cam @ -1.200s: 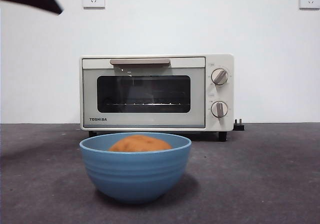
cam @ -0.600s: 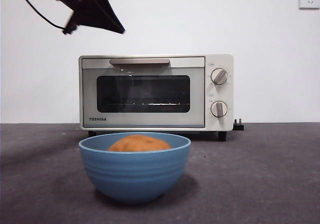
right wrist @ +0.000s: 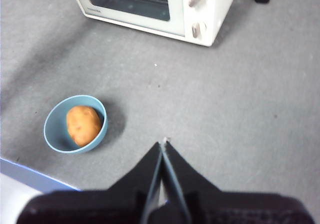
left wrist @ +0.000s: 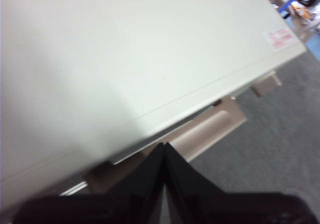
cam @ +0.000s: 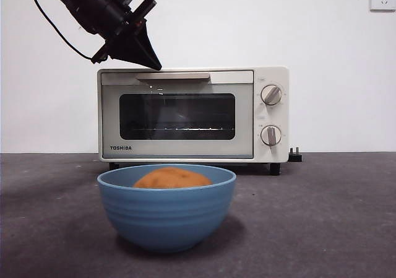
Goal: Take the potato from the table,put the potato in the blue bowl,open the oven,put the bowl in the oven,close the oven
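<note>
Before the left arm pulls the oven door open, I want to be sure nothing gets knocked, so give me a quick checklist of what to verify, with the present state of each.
1. Potato in the bowl: ok.
2. Oven door shut, so it needs opening: ok.
3. Left end effector at the handle: not ok; it hangs just above the handle's left end, jaws shut, not gripping.
4. Room for the door to swing down: cannot tell for sure; the bowl stands on the table in front of the oven, with a gap in the right wrist view.
5. Right end effector out of the way: ok, high above bare table, jaws shut.
</note>
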Available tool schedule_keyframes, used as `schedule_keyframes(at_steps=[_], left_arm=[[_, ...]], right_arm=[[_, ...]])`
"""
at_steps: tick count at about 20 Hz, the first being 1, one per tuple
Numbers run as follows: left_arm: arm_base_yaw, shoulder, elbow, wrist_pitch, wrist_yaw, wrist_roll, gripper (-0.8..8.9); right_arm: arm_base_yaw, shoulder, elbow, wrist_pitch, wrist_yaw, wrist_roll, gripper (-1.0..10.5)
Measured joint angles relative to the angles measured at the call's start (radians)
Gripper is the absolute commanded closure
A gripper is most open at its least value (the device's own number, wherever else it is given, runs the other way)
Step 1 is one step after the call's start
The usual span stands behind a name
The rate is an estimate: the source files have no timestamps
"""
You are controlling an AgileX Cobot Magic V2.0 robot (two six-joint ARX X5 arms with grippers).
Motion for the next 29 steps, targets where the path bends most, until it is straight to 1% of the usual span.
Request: schedule_keyframes(at_steps=[3,8,10,13,16,23,24,27,29], left_arm=[[0.0,0.0,0.0,0.0,-0.002,0.0,8.19],[-0.003,0.012,0.005,-0.021,-0.001,0.002,8.19],[-0.008,0.012,0.008,-0.027,-0.026,0.005,8.19],[-0.018,0.01,0.021,-0.079,-0.055,0.027,8.19],[-0.05,-0.004,0.027,-0.109,-0.169,0.077,8.19],[-0.066,-0.014,0.011,-0.121,-0.192,0.091,8.19],[-0.067,-0.026,-0.012,-0.108,-0.191,0.092,8.19],[-0.075,-0.085,-0.128,-0.001,-0.196,0.088,8.19],[-0.089,-0.149,-0.241,0.084,-0.23,0.079,8.19]], right_arm=[[0.0,-0.029,-0.018,0.001,0.006,0.03,9.5],[0.0,-0.031,-0.045,0.013,0.008,0.04,9.5],[0.0,-0.03,-0.06,0.041,0.015,0.04,9.5],[0.0,-0.03,-0.066,0.082,0.073,0.04,9.5],[0.0,-0.03,-0.066,0.112,0.079,0.04,9.5],[0.0,-0.03,-0.066,0.106,0.079,0.055,9.5],[0.0,-0.03,-0.066,0.106,0.079,0.057,9.5],[0.0,-0.03,-0.066,0.106,0.079,0.062,9.5],[0.0,-0.03,-0.066,0.106,0.079,0.063,9.5]])
